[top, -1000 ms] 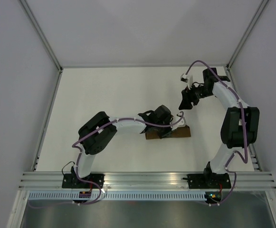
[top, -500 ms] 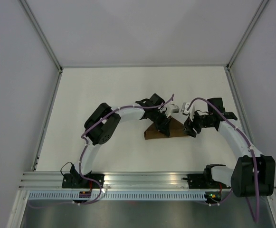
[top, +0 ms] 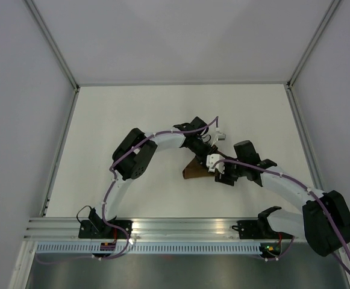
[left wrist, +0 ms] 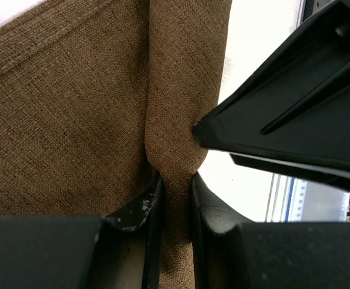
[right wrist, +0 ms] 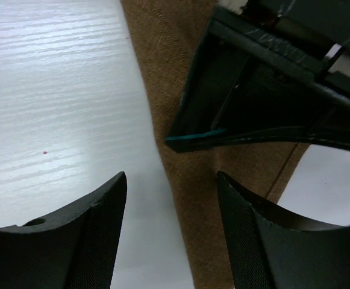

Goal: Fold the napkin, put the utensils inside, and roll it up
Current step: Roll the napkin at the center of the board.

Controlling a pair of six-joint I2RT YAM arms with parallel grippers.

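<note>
On the table (top: pixel 120 114), my L pincer (left wrist: pixel 173 188) pinches a raised napkin (left wrist: pixel 72 108) fold; R pincer (right wrist: pixel 171 201) gapes wide alongside.

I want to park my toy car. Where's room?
Bare: the far half of the table, by the back wall, and the strip by the left rail. Crowded: the middle, where left fingers pinch the napkin and right fingers hover.
</note>
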